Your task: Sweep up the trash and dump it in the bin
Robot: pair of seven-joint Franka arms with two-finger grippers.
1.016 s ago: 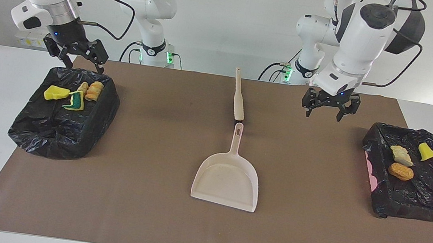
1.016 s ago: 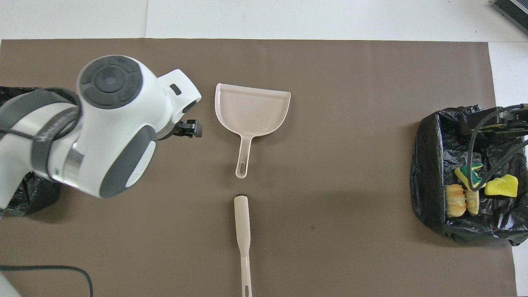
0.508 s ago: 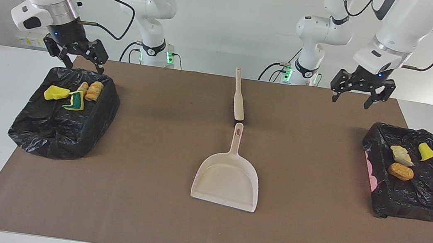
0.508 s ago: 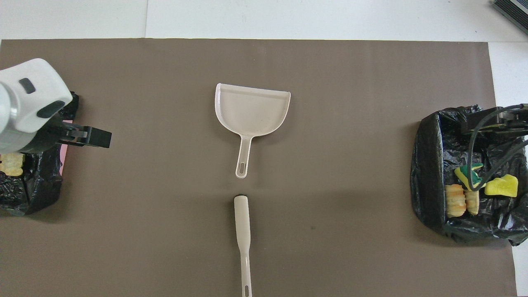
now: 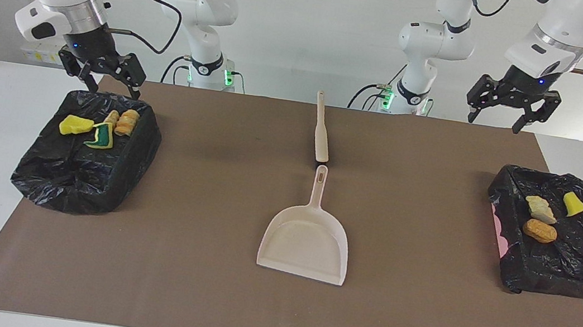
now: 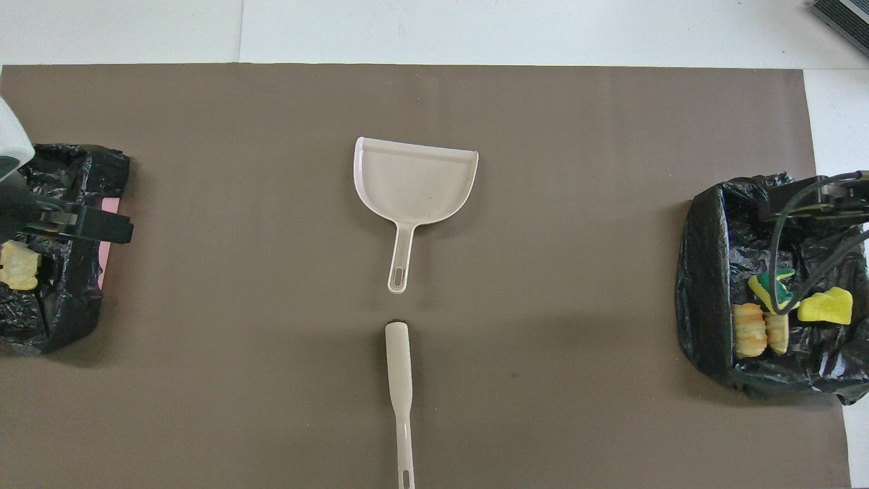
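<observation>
Black plastic is lining the bin at the right arm's end of the table, and four pieces of trash are lying in the part of it nearest the robots: yellow sponge lumps and orange-brown chunks. The right gripper is hanging high over that bin, jaws spread wide and gripping nothing; in the overhead view its cables are crossing the bin and hiding part of the sponge beneath. Mid-table, on the brown mat, the brush is lying with its handle pointing toward the robots, its bristles hardly showing, and its handle tip is running off the bottom edge of the overhead view. Just beside its head, farther from the robots, the dustpan is sitting flat with nothing in it. The second bin is resting at the left arm's end, holding three more pieces: a pale chunk, an orange-brown one and a yellow one. In the overhead view this bin is being cut off at the edge. The left gripper is hovering high over the table near that bin, jaws wide apart, holding nothing.
</observation>
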